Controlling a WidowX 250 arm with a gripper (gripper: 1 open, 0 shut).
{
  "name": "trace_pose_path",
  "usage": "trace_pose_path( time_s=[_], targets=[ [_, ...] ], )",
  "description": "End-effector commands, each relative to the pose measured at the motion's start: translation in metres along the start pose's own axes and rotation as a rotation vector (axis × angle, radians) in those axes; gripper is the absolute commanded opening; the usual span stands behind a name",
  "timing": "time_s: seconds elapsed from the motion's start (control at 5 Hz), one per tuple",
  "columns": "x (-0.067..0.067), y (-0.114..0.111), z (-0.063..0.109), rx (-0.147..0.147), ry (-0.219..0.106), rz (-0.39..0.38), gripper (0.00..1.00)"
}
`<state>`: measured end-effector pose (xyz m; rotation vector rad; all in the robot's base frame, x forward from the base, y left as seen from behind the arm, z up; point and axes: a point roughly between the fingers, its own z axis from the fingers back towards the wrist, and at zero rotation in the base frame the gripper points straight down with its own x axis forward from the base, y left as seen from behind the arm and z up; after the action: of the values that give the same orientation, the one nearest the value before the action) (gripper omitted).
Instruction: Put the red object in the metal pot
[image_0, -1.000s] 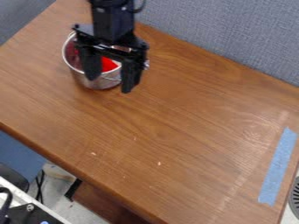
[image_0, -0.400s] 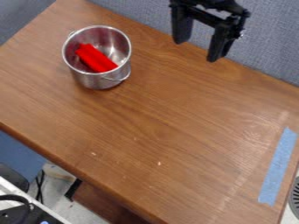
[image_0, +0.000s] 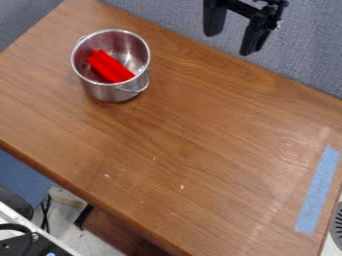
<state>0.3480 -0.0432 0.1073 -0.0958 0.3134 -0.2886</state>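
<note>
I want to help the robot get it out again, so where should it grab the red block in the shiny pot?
Pinch the elongated red block across its narrow middle, coming straight down through the open top of the round silver metal pot, whose walls likely block the sides.

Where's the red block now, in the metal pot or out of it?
In. The red block lies inside the metal pot, with the pot's rim running around it.
</note>
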Motion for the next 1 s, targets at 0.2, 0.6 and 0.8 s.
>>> trace_pose_path(
  time_s=[0.2,0.6,0.8],
  targets=[
    [-0.05,0.013,0.055,0.002,-0.042,0.027,1.0],
    [-0.11,0.007,0.002,-0.008,-0.054,-0.014,1.0],
    [-0.09,0.015,-0.027,-0.004,-0.052,-0.054,1.0]
  ],
)
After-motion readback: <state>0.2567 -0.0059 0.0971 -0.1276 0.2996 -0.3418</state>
